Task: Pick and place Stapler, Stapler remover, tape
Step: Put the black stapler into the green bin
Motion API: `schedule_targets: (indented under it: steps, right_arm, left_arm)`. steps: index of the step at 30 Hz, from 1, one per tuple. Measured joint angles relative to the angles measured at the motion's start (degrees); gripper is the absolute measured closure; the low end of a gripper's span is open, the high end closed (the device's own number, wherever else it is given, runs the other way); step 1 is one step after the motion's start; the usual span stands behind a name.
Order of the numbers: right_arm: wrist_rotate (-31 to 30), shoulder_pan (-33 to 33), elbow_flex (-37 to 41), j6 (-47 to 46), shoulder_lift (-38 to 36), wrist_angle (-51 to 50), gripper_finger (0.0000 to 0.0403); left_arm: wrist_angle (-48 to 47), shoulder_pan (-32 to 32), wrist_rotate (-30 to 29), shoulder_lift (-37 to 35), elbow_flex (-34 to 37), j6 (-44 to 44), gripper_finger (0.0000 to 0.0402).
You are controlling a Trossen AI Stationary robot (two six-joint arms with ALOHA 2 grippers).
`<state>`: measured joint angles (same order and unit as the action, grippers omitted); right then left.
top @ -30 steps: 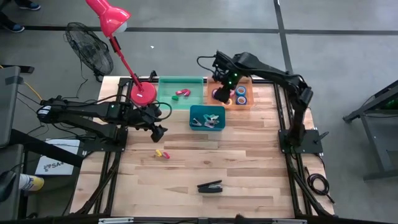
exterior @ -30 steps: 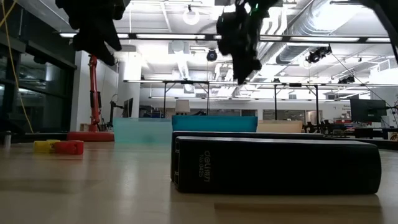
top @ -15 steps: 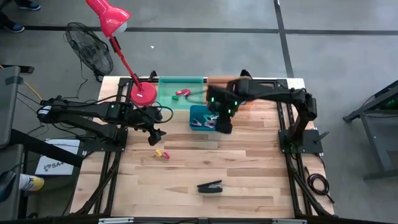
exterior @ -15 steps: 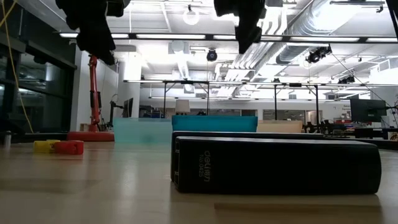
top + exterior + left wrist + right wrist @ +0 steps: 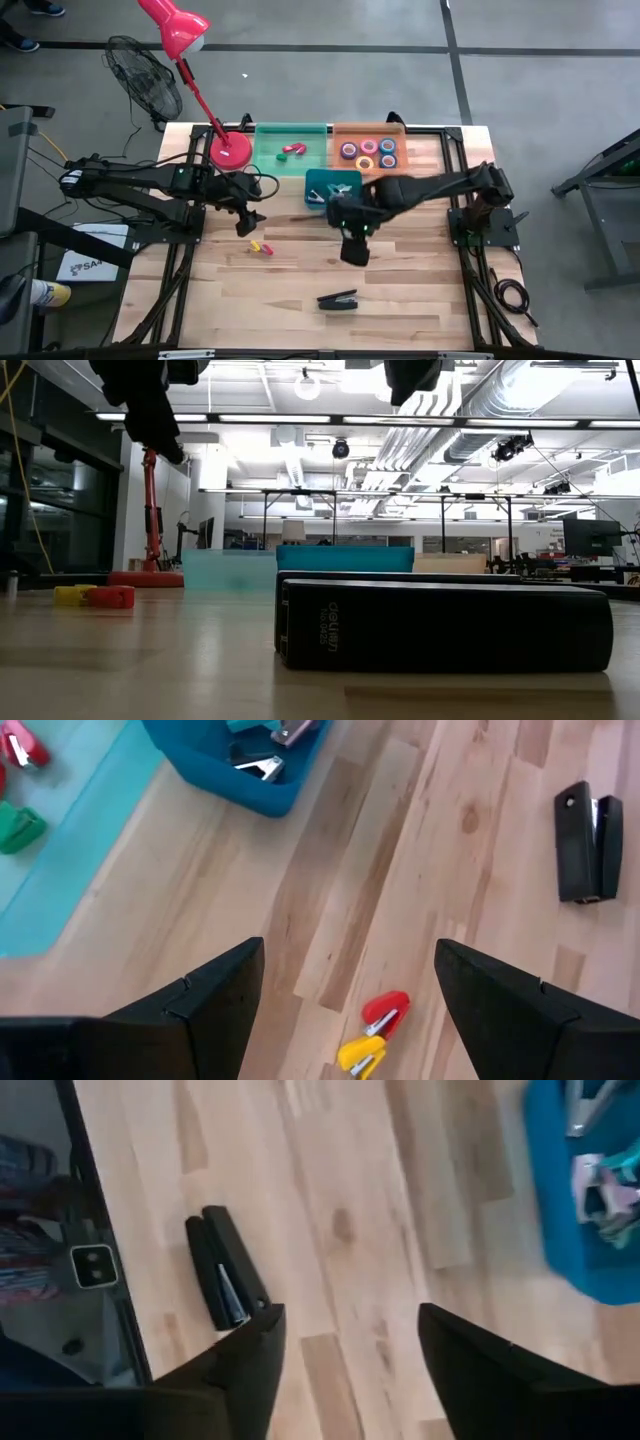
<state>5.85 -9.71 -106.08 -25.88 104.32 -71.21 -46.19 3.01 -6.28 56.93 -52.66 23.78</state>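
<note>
The black stapler (image 5: 338, 299) lies flat on the table near its front edge; it also shows in the low view (image 5: 445, 625) and in both wrist views (image 5: 588, 842) (image 5: 228, 1278). Several tape rolls (image 5: 368, 152) lie in the orange tray (image 5: 400, 165) at the far side. A small red piece (image 5: 385, 1011) and a yellow piece (image 5: 358, 1054) lie together on the wood (image 5: 260, 246). My left gripper (image 5: 247, 222) (image 5: 345, 955) is open and empty above the table, just far of the two pieces. My right gripper (image 5: 355, 250) (image 5: 350, 1315) is open and empty above bare wood, between the blue bin and the stapler.
A blue bin (image 5: 332, 188) with metal clips stands mid-table. A green tray (image 5: 290, 148) with small red and green items lies beside the orange tray. A red desk lamp's base (image 5: 230, 150) stands at the far left. Bare wood lies around the stapler.
My right gripper has gone from over the orange tray toward the table's near edge, past the blue bin, and now hovers over bare wood far of the stapler. My left gripper has shifted a little toward the near edge, closer to the red and yellow pieces.
</note>
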Motion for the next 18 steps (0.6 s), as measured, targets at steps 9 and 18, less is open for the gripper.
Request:
schedule_targets:
  steps: [9,18]
  right_arm:
    - [-1.0,-8.5,0.0,3.6,7.6,6.3,0.0097]
    - [1.8,-12.8,0.0,1.6,15.0,10.0,0.0086]
  left_arm:
    - [-0.1,0.0,1.7,0.0,0.0,-2.8,0.0112]
    - [-0.9,0.0,1.8,0.0,0.0,-3.0,0.0112]
